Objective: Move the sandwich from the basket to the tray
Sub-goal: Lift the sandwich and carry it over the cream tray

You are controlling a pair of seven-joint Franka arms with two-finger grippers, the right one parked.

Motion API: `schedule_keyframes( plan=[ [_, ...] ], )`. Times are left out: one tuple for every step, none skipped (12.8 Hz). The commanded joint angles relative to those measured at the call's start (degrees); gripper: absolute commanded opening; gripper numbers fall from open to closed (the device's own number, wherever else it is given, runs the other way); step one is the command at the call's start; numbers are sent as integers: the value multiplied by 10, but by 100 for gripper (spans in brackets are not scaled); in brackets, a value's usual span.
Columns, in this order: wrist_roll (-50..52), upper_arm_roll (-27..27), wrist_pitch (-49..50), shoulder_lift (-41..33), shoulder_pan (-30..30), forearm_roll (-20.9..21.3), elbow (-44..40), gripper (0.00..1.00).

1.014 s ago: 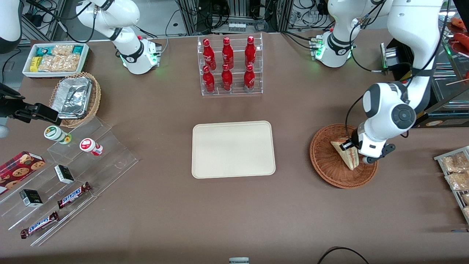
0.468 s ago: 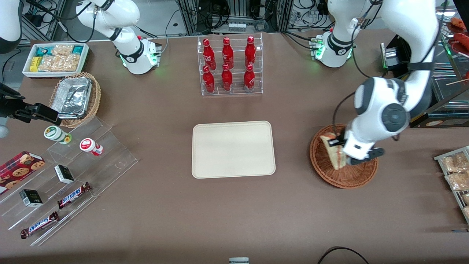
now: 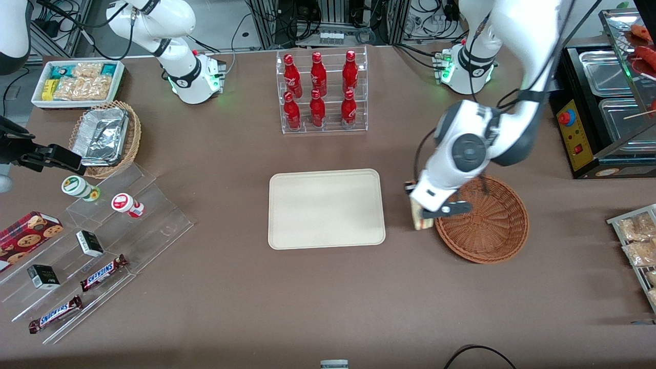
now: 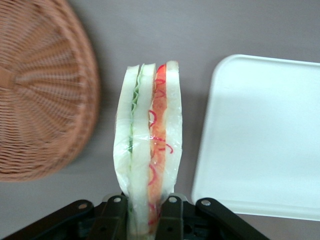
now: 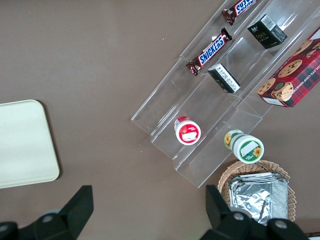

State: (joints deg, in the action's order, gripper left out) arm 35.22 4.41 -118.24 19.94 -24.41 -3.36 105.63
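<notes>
Six red bottles (image 3: 318, 91), two Snickers bars (image 3: 103, 272)

Six red bottles (image 3: 320, 91) in clear rack (image 3: 324, 125); foil trays (image 3: 101, 136) in wicker; two Snickers bars (image 3: 104, 272) on acrylic steps.

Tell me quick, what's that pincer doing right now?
Pincer: shut on the sandwich, held in the air between the basket and the tray.
</notes>
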Motion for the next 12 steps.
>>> schedule_keyframes(
  plan=[
    [71, -7, 13, 68, -57, 5, -94, 0],
    [85, -7, 11, 77, -72, 0, -108, 0],
    [104, -7, 10, 92, -89, -2, -130, 0],
    [127, -7, 10, 111, -105, -2, -156, 0],
    [149, -7, 11, 129, -121, 2, -179, 0],
    [165, -7, 9, 146, -139, 3, -193, 0],
    [173, -7, 6, 161, -148, 3, -210, 0],
    [186, -7, 6, 183, -157, 3, -236, 0],
    [195, -7, 6, 203, -165, 3, -261, 0],
    [201, -8, 6, 221, -175, 4, -283, 0],
    [202, -7, 6, 235, -180, 4, -297, 0],
    [205, -8, 6, 249, -186, 4, -312, 0]
  ],
)
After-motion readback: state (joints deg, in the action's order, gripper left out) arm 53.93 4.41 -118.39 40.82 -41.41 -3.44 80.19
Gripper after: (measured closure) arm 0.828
